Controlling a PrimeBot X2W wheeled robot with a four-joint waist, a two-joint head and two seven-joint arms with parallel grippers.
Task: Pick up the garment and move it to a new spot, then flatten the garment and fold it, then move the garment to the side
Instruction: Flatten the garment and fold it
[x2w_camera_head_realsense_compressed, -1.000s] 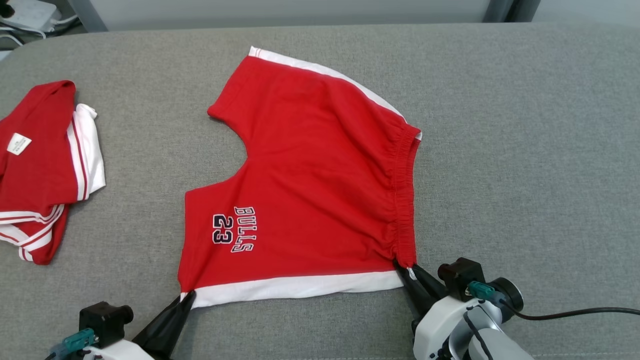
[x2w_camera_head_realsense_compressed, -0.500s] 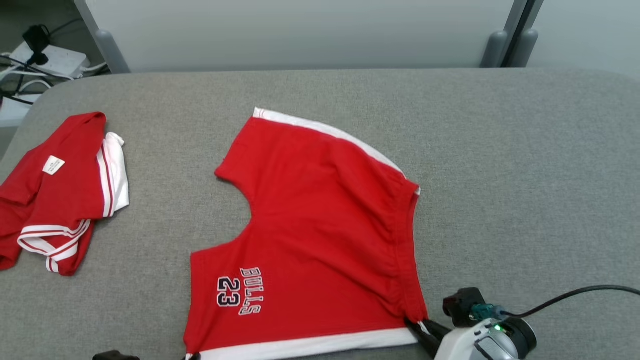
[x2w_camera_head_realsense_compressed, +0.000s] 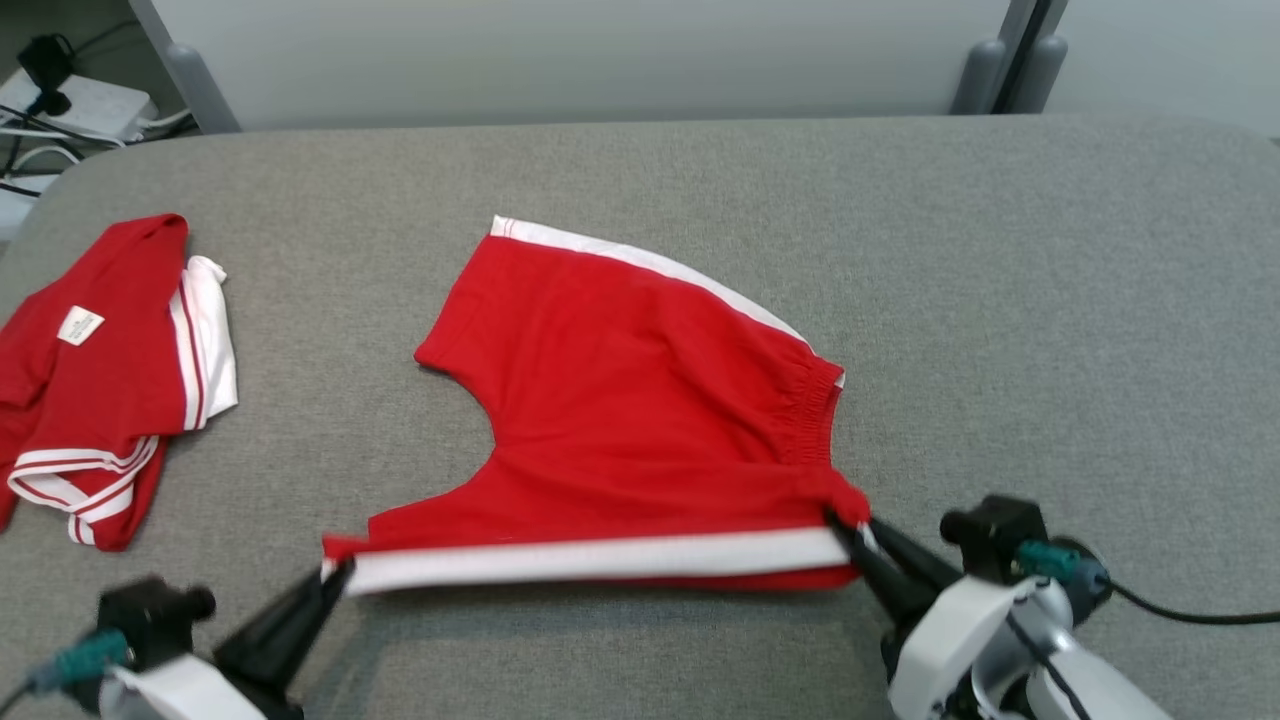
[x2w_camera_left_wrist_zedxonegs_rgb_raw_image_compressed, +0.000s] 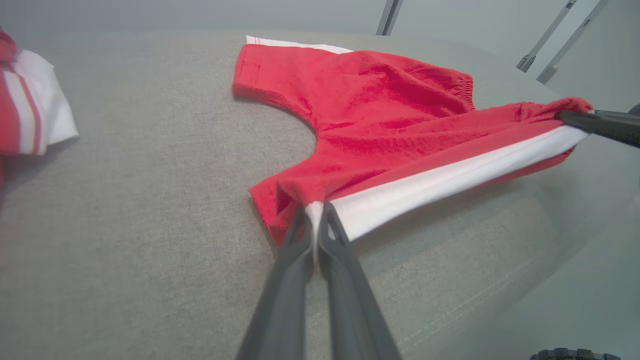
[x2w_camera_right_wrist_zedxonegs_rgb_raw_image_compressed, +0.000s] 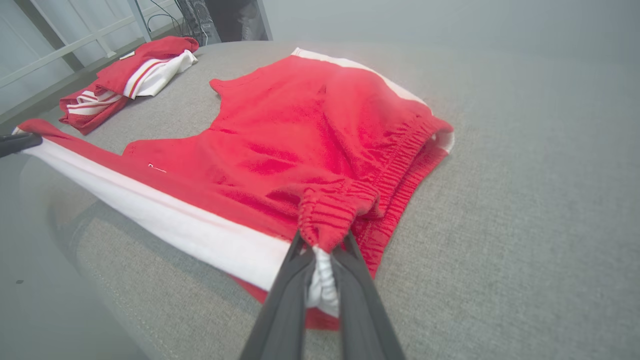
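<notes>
The garment (x2w_camera_head_realsense_compressed: 640, 420), red shorts with white side stripes, lies in the middle of the grey padded table (x2w_camera_head_realsense_compressed: 1050, 300). Its near edge is raised off the table and stretched taut between both grippers. My left gripper (x2w_camera_head_realsense_compressed: 335, 575) is shut on the near left leg corner, seen close in the left wrist view at the garment (x2w_camera_left_wrist_zedxonegs_rgb_raw_image_compressed: 400, 115) where my left gripper (x2w_camera_left_wrist_zedxonegs_rgb_raw_image_compressed: 314, 212) pinches the white stripe. My right gripper (x2w_camera_head_realsense_compressed: 850, 520) is shut on the near waistband corner; the right wrist view shows the garment (x2w_camera_right_wrist_zedxonegs_rgb_raw_image_compressed: 300, 130) bunched between the closed fingers of my right gripper (x2w_camera_right_wrist_zedxonegs_rgb_raw_image_compressed: 320, 247).
A second red and white garment (x2w_camera_head_realsense_compressed: 100, 370) lies crumpled at the table's left edge, also in the right wrist view as the second garment (x2w_camera_right_wrist_zedxonegs_rgb_raw_image_compressed: 125, 75). A black cable (x2w_camera_head_realsense_compressed: 1190, 612) trails from the right wrist. Power strips and cables (x2w_camera_head_realsense_compressed: 60, 110) sit on the floor beyond the far left corner.
Both grippers have lifted the garment's near edge off the table, hiding the printed lettering under the raised stripe. The head camera has also shifted, so the whole scene sits differently in view.
</notes>
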